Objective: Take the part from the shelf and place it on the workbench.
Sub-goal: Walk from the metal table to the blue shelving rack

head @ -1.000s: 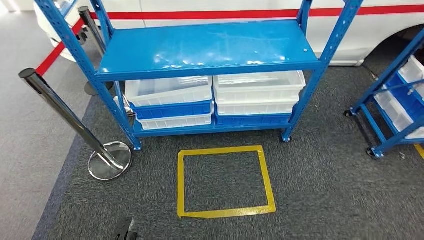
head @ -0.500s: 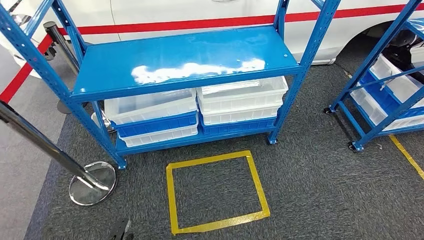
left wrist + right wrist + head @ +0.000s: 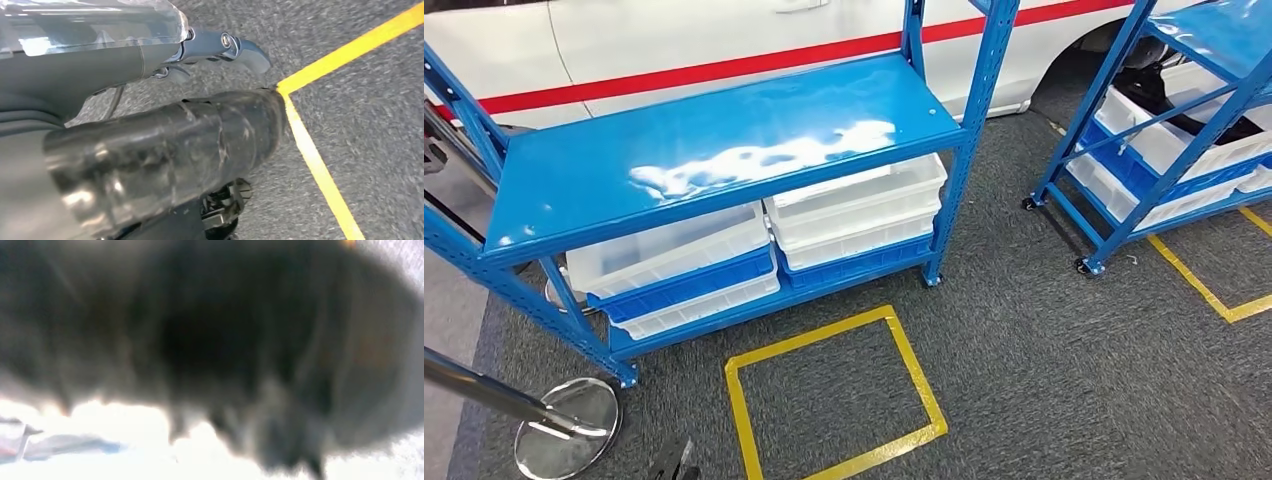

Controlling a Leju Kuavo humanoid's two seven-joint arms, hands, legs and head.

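Note:
A blue shelf (image 3: 724, 140) stands ahead in the head view, and its glossy top board is bare. No part lies on it. My left hand (image 3: 190, 125) hangs over the grey carpet with its thumb and darker fingers (image 3: 240, 47) stretched out and nothing in them. A dark tip of it shows at the lower edge of the head view (image 3: 674, 462). In the right wrist view a dark blurred mass (image 3: 210, 350) sits close to the lens. I cannot tell whether it is my right hand or something it holds.
White and blue bins (image 3: 854, 215) are stacked on the shelf's lower level. A yellow tape square (image 3: 834, 395) marks the carpet in front. A second blue shelf (image 3: 1164, 130) with bins stands at the right, a chrome post base (image 3: 564, 430) at the lower left, a white car (image 3: 674, 50) behind.
The whole picture has shifted left and tilted, so the camera has turned to the right. More of the second shelf now shows at the right. The things themselves have not moved.

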